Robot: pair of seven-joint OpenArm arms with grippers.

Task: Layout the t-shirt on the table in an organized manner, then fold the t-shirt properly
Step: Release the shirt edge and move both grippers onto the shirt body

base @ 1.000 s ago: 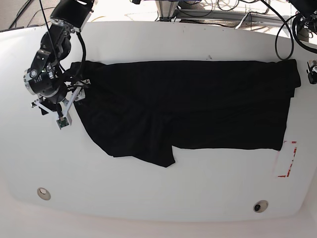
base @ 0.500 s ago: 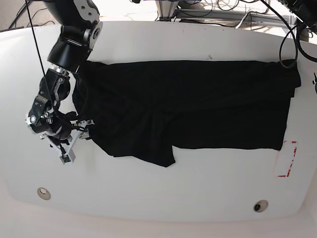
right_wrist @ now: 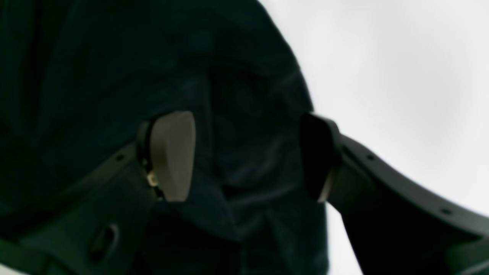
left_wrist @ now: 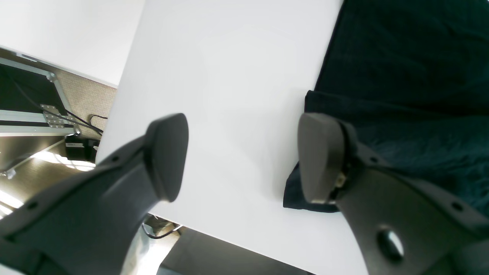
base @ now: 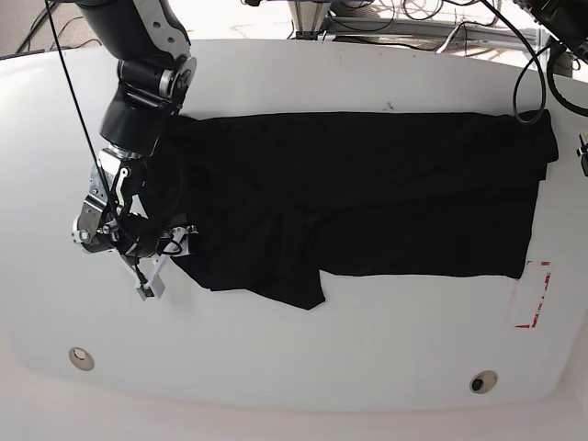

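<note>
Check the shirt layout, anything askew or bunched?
Yes. The t-shirt is not flat: near the right gripper its end is rumpled, and a flap hangs past the otherwise straight near hem. The far corner by the left gripper is doubled over.

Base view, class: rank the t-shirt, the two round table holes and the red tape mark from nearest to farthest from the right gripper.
From the right gripper:
1. t-shirt, directly beneath it.
2. Hole, near front edge.
3. Hole, front, opposite end.
4. Red tape mark, opposite end.
</note>
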